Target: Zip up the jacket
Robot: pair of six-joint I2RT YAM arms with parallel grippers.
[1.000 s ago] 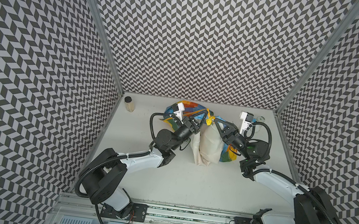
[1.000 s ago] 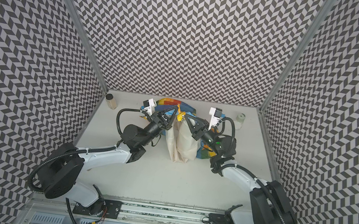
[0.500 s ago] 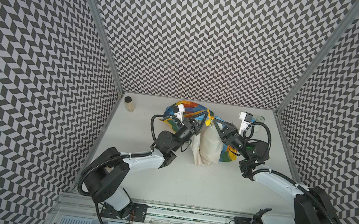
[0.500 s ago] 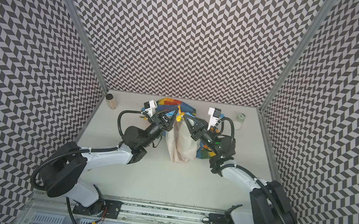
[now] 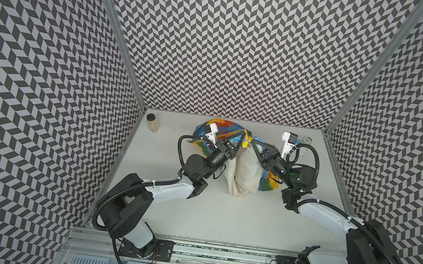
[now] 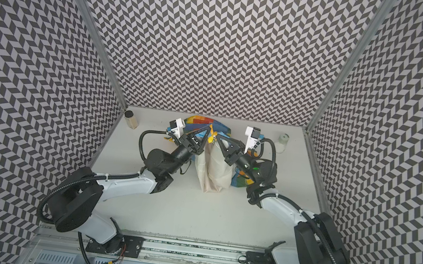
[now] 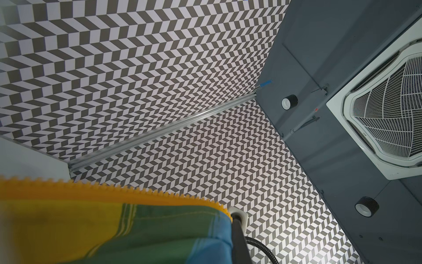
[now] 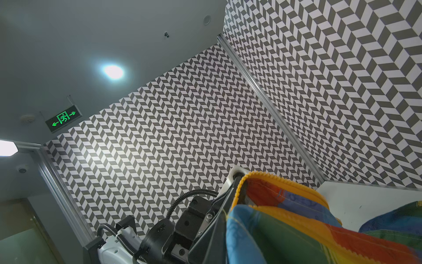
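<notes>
Below both grippers the jacket (image 5: 245,170) hangs with its cream lining outward, its lower end reaching the white table (image 5: 221,217). The left gripper (image 5: 243,136) is clamped on one yellow zipper edge (image 7: 114,194). The right gripper (image 5: 252,142), just beside it, pinches the facing edge. Behind them the striped rest lies bunched. Well beyond the left gripper's outer side stands a dark-capped bottle (image 5: 151,123).

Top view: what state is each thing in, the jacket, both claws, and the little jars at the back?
jacket: unzipped, partly lifted by its yellow zipper edge, cream lining hanging down.
left gripper: shut on the jacket.
right gripper: shut on the jacket.
brown jar: upright, capped.
pale jar: upright.
</notes>
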